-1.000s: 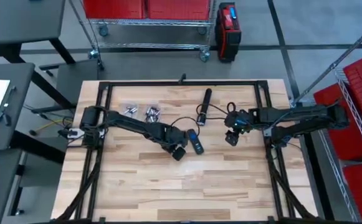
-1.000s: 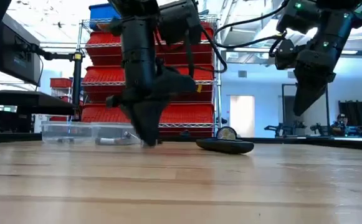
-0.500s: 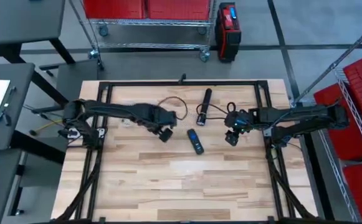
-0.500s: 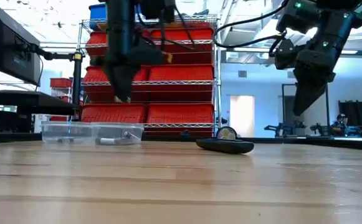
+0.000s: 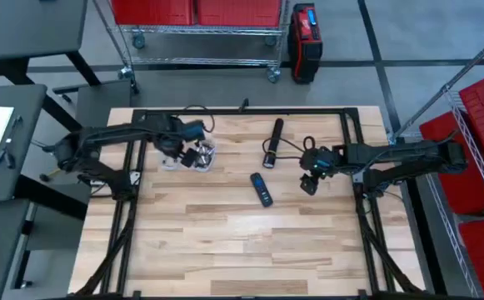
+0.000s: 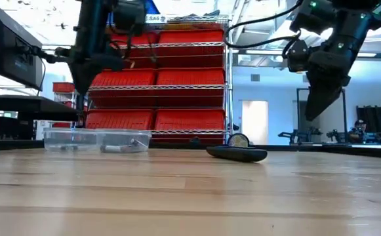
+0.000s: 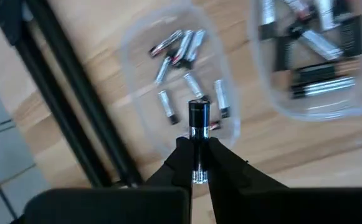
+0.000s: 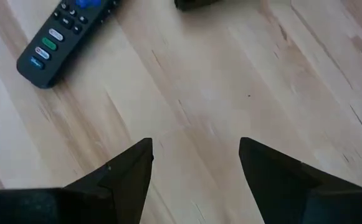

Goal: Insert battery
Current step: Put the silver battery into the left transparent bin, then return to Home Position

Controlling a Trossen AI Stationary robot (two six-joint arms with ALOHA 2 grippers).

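Left claw [image 7: 199, 163] is clamped on a single battery [image 7: 198, 127], pinched at its lower end so most of the cell sticks out past the fingertips. It hangs above the two clear tubs at the far left of the desk [image 5: 225, 242]. Directly under it: the tub of loose batteries [image 7: 184, 74]; beside that, a second tub [image 7: 311, 56] with more cells and some dark parts, contents not clear.

Handling, my read:
- Battery is small, light, rigid and smooth metal. It won't deform, but it can pivot or slide between the fingers.
- Current hold is near one end, so any side load at the free tip will lever it. A pinch nearer mid-length would be steadier, but the free end has to stay exposed for insertion.
- Which terminal leads, I can't tell.

Remote [image 5: 261, 189] lies flat on the desk well off to the right of the left claw, between the two arms. The right wrist view shows its button face up, so the battery bay is probably underneath; can't confirm. It's light and will likely skate on the wood if pushed, so it needs holding.

Right claw [image 8: 195, 163] hovers spread wide and empty over bare desk, just right of the remote. A dark cylindrical thing [image 5: 273, 142] lies beyond the remote.
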